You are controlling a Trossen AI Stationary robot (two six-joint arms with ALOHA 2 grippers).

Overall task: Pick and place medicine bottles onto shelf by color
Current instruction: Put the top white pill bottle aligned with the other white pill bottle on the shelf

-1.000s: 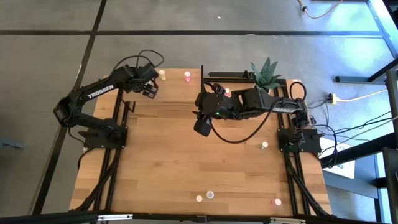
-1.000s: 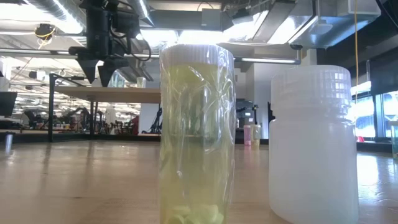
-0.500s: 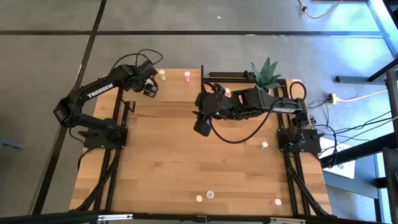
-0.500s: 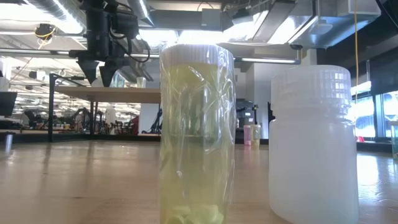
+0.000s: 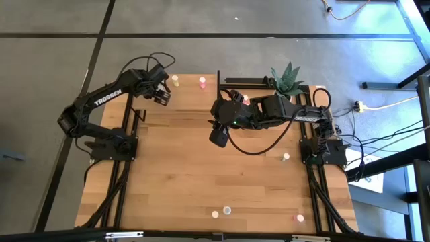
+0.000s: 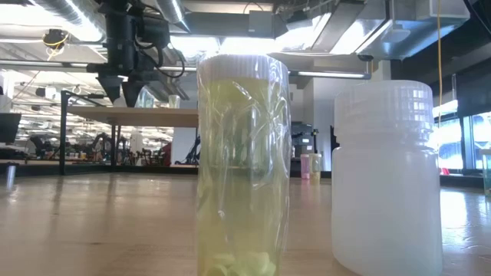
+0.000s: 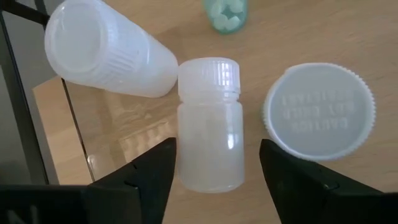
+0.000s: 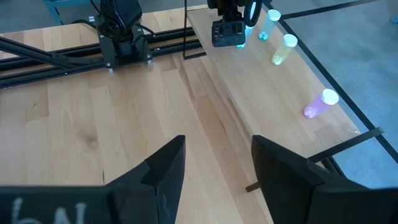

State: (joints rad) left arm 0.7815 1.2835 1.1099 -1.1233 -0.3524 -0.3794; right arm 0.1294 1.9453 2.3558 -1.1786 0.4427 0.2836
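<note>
The tabletop (image 5: 201,161) carried the shelf (image 5: 201,94) at its far edge. The right tool (image 5: 218,134) hung over mid-table, fingers spread, holding nothing. The left tool (image 7: 214,165) was above the shelf's left end — its fingers apart, one on each side of a white-capped bottle (image 7: 209,124) lying on its side, without gripping it.

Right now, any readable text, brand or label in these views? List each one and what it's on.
"TROSSEN": white lettering on the left arm, high view.
Embossed lettering on the white cap in the left wrist view: three mirrored lines, too faint to read.
Partial white marks on the right gripper housing, right wrist view: cut off, unreadable.
Lettering on the right arm near its base, high view: too small to read.
Nothing else readable.
</note>
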